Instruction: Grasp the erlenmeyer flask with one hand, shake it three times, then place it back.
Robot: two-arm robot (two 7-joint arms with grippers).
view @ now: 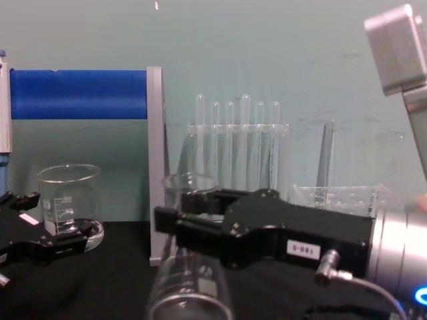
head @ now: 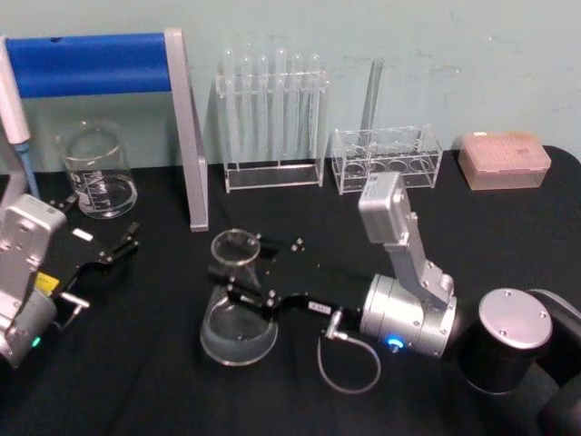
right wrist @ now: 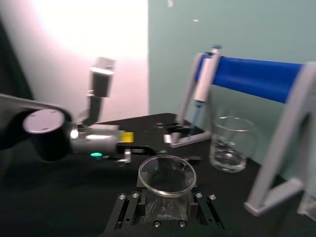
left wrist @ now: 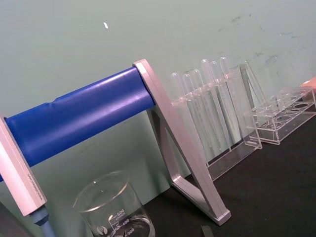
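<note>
Right pincer (head: 247, 269), black and blocky on a silver-grey wrist, reaches in from the robot's right, its two fingers closed on the narrow neck of the clear glass conical flask (head: 238, 329). That flask has a wide round base, sloping walls and a flared lip, with small white print just below the neck. It stands upright, and its base is held in the air above the black tabletop (head: 136, 381).

One left pincer (head: 98, 238) lies low at the robot's left, jaws spread and holding nothing, just in front of one straight-sided glass beaker (head: 98, 173).

Along the back stand:
- one silver stand with a blue bar (head: 91, 64)
- one clear rack (head: 272, 173) holding six thin test tubes (head: 272, 100)
- one lower clear rack (head: 386, 162)
- one pink box (head: 504, 159)
</note>
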